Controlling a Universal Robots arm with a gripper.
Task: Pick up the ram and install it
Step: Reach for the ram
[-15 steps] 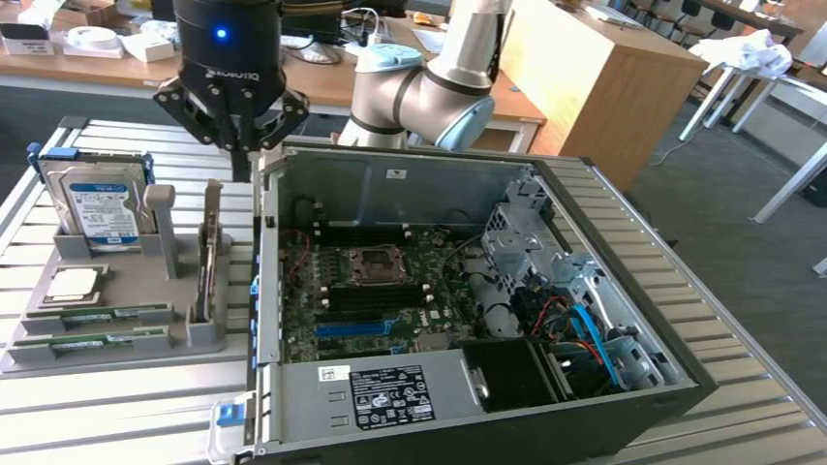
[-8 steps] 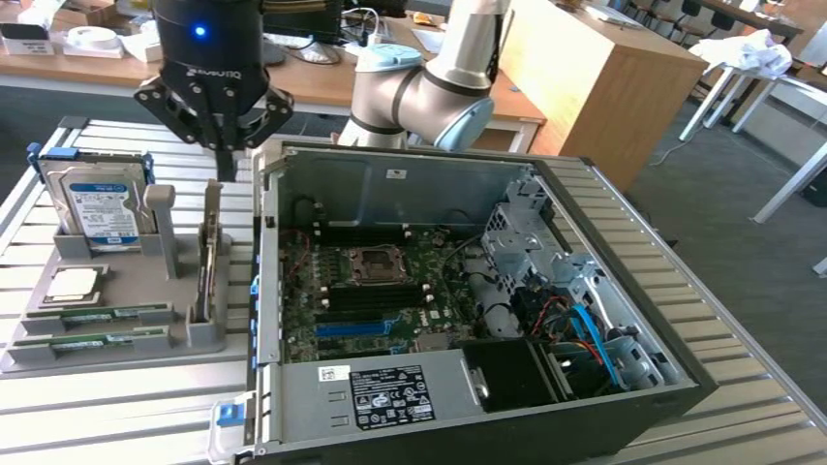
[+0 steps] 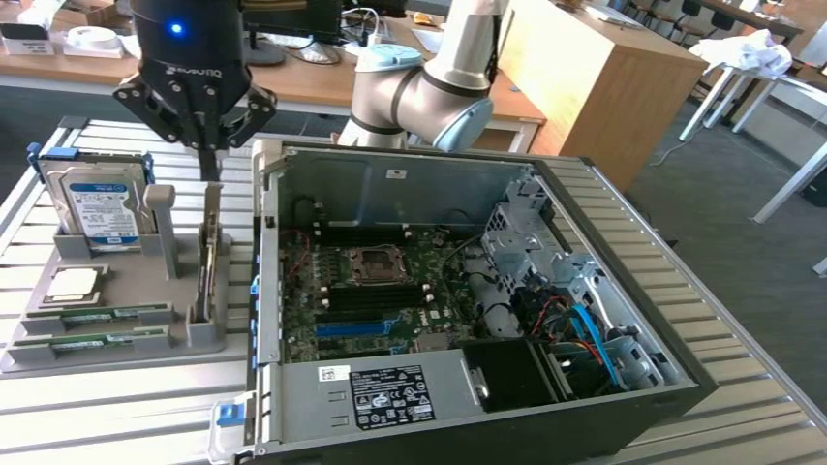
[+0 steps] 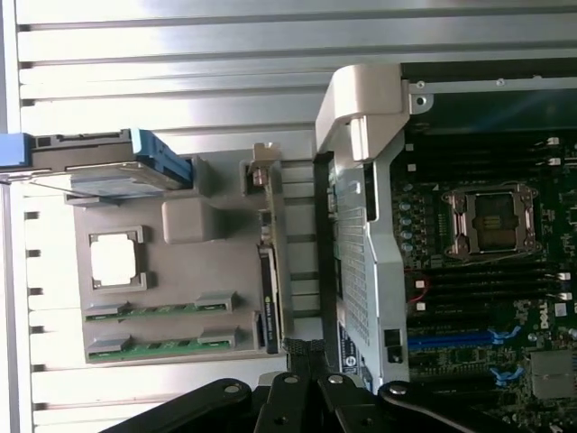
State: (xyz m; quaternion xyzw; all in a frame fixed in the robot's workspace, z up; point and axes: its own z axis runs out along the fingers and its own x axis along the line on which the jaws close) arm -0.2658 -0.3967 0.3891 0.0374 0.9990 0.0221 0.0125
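Black fingers point(image 3: 207, 163) under the ROBOTIQ mark, clenched, hover over the grey holder point(image 3: 204, 334) bearing the ram point(image 3: 104, 315).

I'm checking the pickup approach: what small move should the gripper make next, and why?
Probably open the fingers. The gripper hangs shut over the upright card in the tray, and the two ram sticks lie flat, untouched, beside it.

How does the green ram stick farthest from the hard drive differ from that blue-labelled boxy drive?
The long, thin green ram stick lies flat in the grey holder; the blue-labelled boxy hard drive stands upright. The stick is narrow and low; the drive is broad and tall. Both sit in the same holder.
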